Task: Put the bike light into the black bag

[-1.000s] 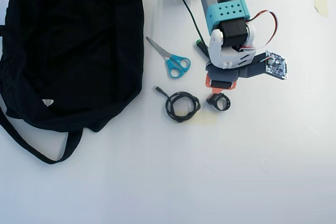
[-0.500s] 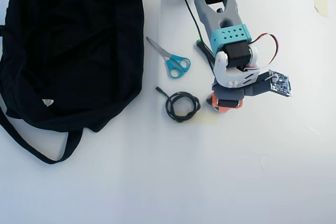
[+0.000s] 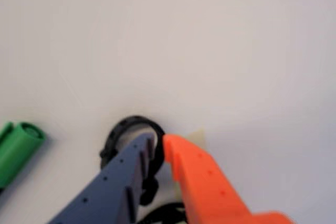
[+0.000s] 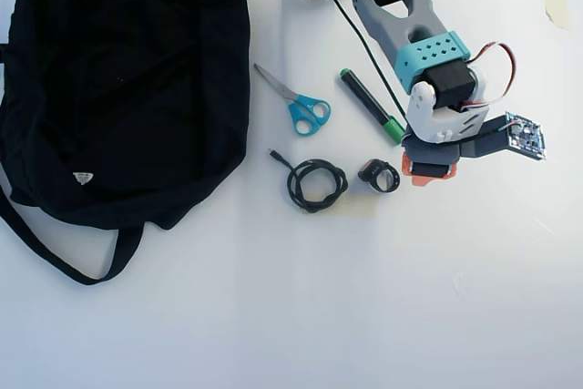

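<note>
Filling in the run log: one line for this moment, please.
end effector: nearly shut, empty | bike light: on table beside end effector, ungrasped | black bag: far left in overhead view | phase: pre-grasp

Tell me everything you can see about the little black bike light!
The bike light is small and black, a chunky body with a round loop strap like a ring. It lies flat on the white table, between the coiled black cable and the gripper. In the wrist view the jaws sit nearly closed in front of its loop; whether they touch it is unclear.

In the overhead view the black bag [image 4: 118, 88] lies far left on the desk [image 4: 364, 298]. Scissors [image 4: 296, 102] lie right of it, a coiled cable [image 4: 316, 184] below them, the bike light [image 4: 379, 175] just right of the cable, a marker [image 4: 372, 105] above it.
</note>
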